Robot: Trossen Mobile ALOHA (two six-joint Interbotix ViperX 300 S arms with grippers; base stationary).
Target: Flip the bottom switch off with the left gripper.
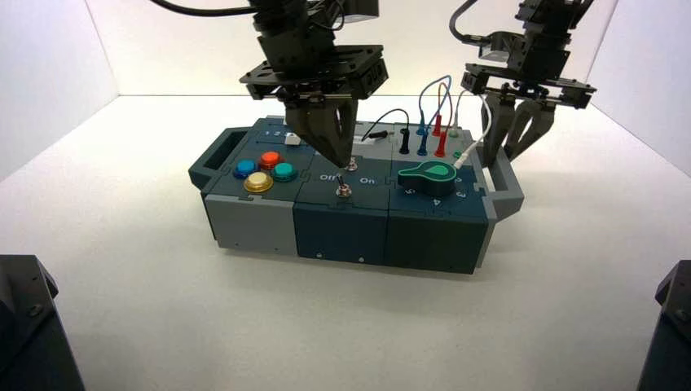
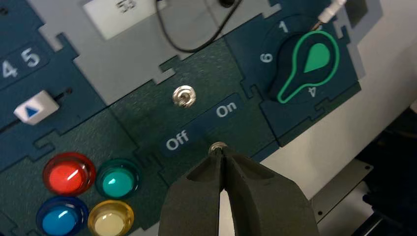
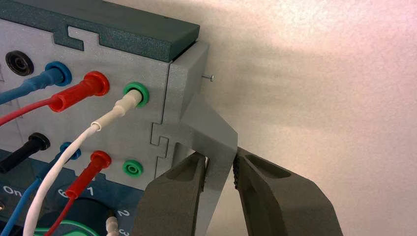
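Black and pinched together, the fingers of my left gripper form one wedge with only a thin seam between them, holding nothing. In the left wrist view its tip sits right at the metal lever of the bottom switch, next to the "Off" and "On" lettering. I cannot tell whether it touches, and the fingers hide most of that switch, so I cannot read its position. From the high view the bottom switch stands at about 6 o'clock from the upper switch, both in the dark middle section of the box.

My right gripper is at the box's right end, its jaws spread either side of the grey handle there; one finger looks pressed against it, while a gap shows on the other side.

Four coloured buttons lie at roughly 9 o'clock from the switches, the green knob at 3 o'clock. Its numbers are partly covered.
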